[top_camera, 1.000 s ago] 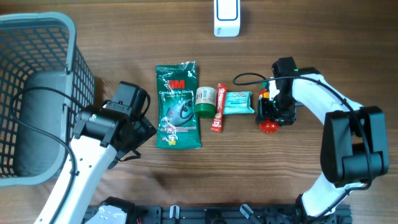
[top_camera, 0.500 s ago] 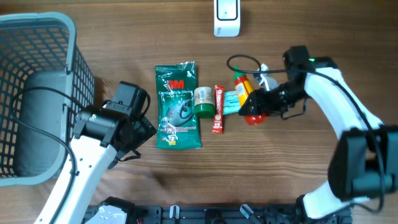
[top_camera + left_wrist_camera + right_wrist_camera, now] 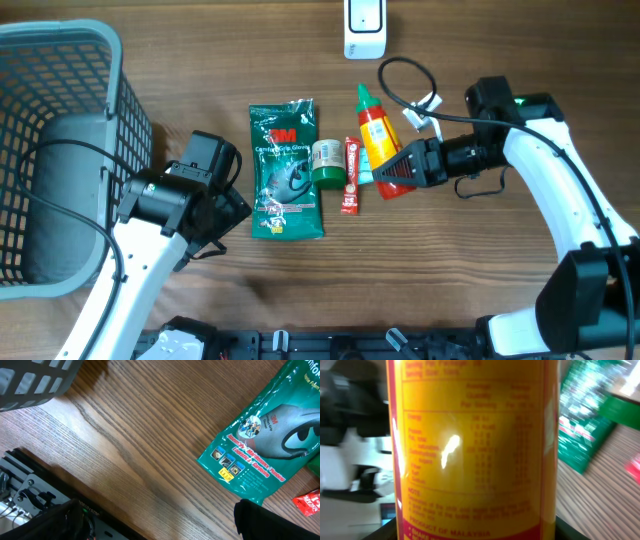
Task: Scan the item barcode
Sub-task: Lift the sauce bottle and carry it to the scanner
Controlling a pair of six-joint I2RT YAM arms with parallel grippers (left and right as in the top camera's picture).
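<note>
The right pincer [image 3: 415, 165] pinches the red base of a sauce bottle [image 3: 375, 135], held off the bench [image 3: 450, 290] right of centre in the overhead view. A second ago the bottle sat low on the bench, further right, with the pincer closed around it. It has since been lifted and swung up and to the left. Its green cap now points toward the white scanner [image 3: 363, 28] at the top edge, though the two are still well apart.

In the right wrist view the bottle [image 3: 470, 450] fills the frame with a blurred yellow nutrition panel, and no barcode shows there. The pick-up looks done. What likely remains is carrying the bottle on to the scanner and turning it until the barcode faces it.

The left pincer [image 3: 235, 200] is spread and has not moved, parked beside the green glove pack [image 3: 287, 170] at lower left.
</note>
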